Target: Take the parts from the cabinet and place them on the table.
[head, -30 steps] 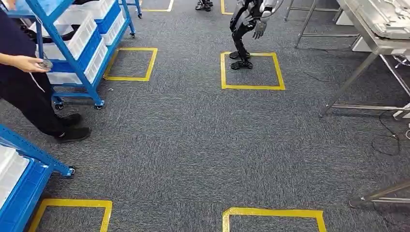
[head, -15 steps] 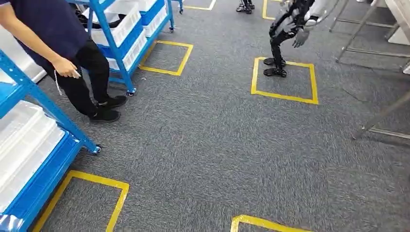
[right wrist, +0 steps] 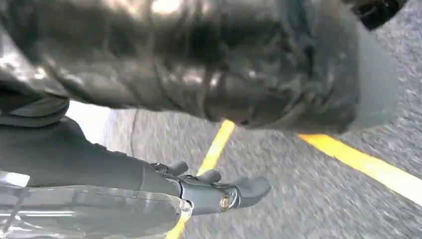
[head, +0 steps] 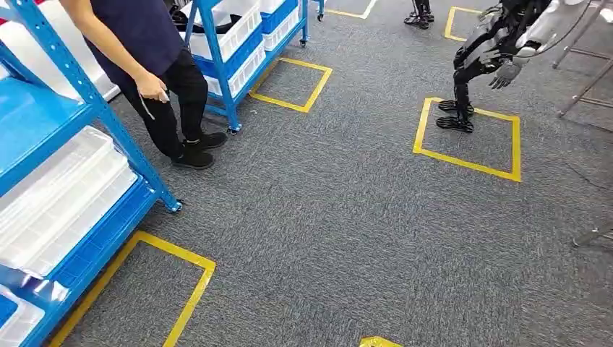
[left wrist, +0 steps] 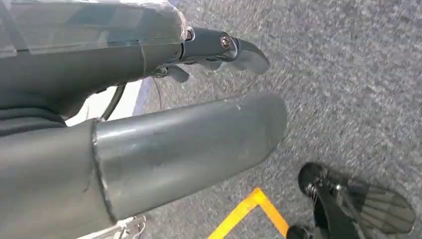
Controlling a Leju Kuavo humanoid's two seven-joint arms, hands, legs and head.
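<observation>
Both hands hang empty, left hand (left wrist: 214, 50) and right hand (right wrist: 209, 191) with fingers loosely apart. Blue cabinet (head: 65, 181) fills the frame's left; no parts visible. Next: face it, reach in.

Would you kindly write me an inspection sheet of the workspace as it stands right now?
Surface: grey carpet floor marked with yellow tape squares.
Job's things: blue metal shelf cabinet holding clear plastic bins; no parts seen.
Clutter: nothing seen.
Hands: left hand and right hand hang over the carpet, fingers apart, holding nothing.
Cables: a thin dark cable on the carpet at the right, another hanging by the other robot.
Surroundings: person in dark clothes beside a second blue wheeled shelf; another black humanoid robot standing in a tape square.
</observation>
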